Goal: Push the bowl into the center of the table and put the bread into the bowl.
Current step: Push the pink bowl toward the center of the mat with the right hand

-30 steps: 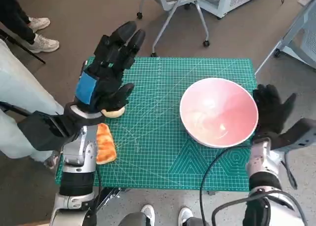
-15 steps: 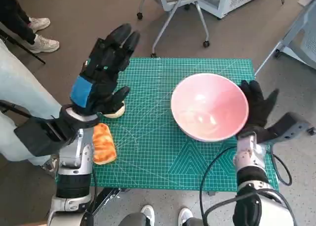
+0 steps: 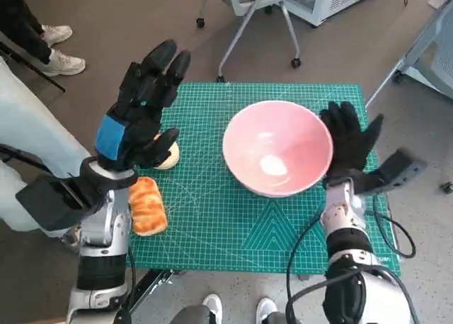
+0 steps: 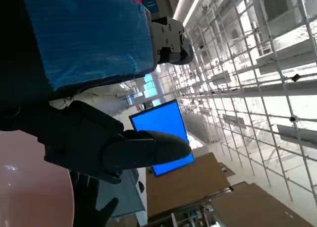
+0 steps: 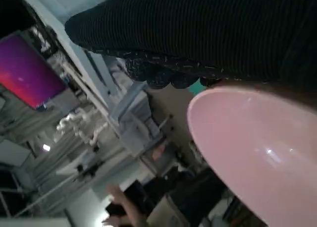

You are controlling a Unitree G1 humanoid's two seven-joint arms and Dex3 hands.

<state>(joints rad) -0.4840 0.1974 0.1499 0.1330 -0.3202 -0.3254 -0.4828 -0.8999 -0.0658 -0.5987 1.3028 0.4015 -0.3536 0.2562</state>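
A pink bowl stands on the green cutting mat, right of the mat's middle. My right hand, fingers spread, presses flat against the bowl's right wall; the right wrist view shows the bowl's rim just under the glove. A golden bread lies at the mat's left edge, near my left forearm. A pale round bun sits partly hidden under my left hand, which hovers above the mat's left side with fingers spread and empty. The left wrist view shows its fingers and the bowl's edge.
An office chair base stands on the floor beyond the table. A person's legs and shoes are at the far left. A cable runs over the mat's front right. A grey frame stands at the right.
My right hand has pushed the bowl leftward across the mat, toward its middle. My left hand has drifted slightly left and stayed spread.
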